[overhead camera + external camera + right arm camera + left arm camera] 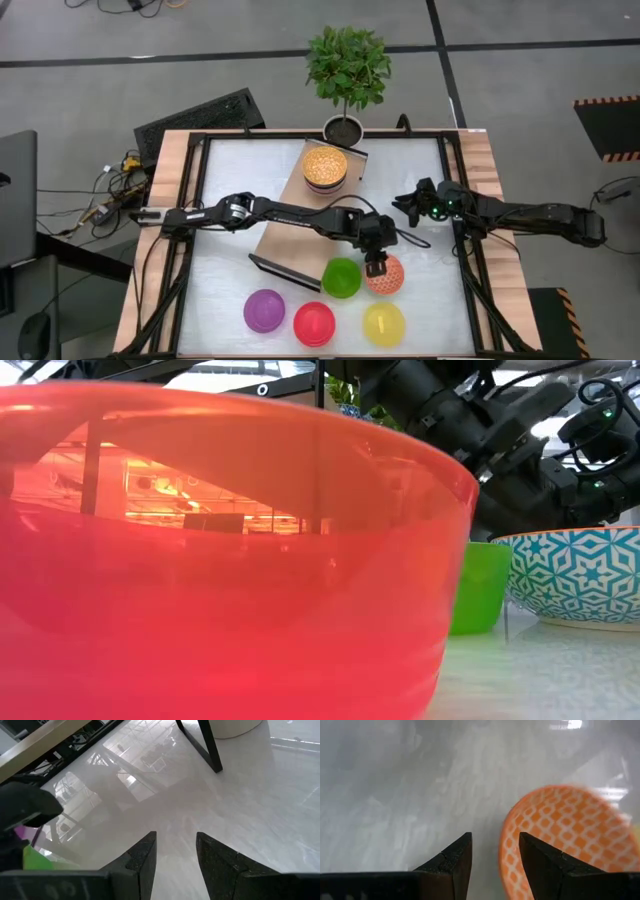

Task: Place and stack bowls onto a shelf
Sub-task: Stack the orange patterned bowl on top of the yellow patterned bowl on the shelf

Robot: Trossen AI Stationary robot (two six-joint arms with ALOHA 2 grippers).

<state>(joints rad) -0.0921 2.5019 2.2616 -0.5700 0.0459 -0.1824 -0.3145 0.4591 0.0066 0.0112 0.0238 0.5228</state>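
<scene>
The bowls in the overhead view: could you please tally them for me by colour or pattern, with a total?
Plain purple plastic bowl: 1
Plain red plastic bowl: 1
Plain yellow plastic bowl: 1
Plain green plastic bowl: 1
Orange-red and white patterned bowl: 1
Golden patterned bowl on the light-wood shelf: 1
Total seen from above: 6

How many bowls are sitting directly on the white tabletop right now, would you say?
5: green bowl and red-white patterned bowl behind; purple bowl, red bowl and yellow bowl in front. The left hand may hide others.
</scene>
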